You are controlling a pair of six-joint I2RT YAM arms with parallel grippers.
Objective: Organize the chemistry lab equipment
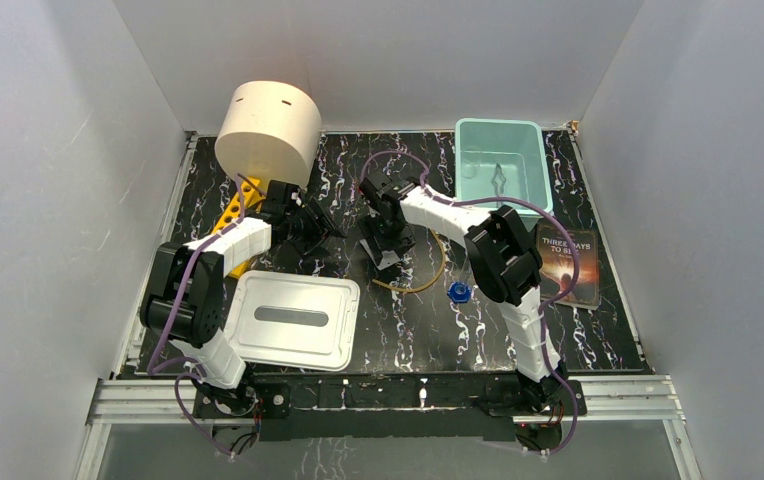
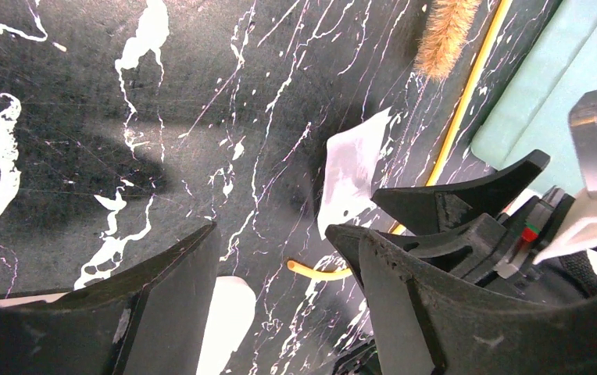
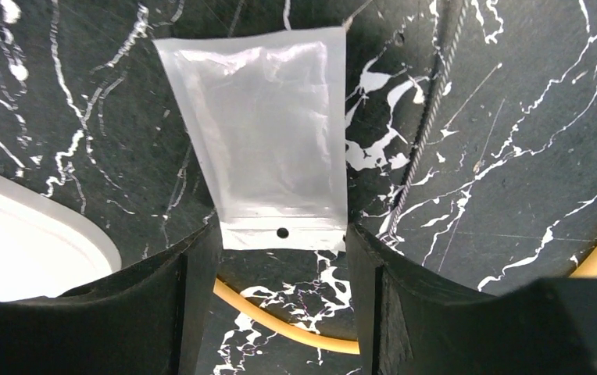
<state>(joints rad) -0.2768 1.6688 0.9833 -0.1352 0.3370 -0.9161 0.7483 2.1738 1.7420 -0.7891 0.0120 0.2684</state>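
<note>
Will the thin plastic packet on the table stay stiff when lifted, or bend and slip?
The packet looks like thin, translucent film lying flat, so it would probably flop when lifted. It seems almost empty, so it is likely very light and easily pushed. Its glossy surface may slip from the right gripper, whose jaws flank its holed end.

White packet (image 3: 258, 133): glossy, smooth plastic

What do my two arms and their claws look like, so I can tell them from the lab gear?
The left arm and right arm share white link shells, bulky black joint housings and a purple cable looping along each. The left claw and right claw each have two matte black, wedge-shaped fingers with scuffed edges.
</note>
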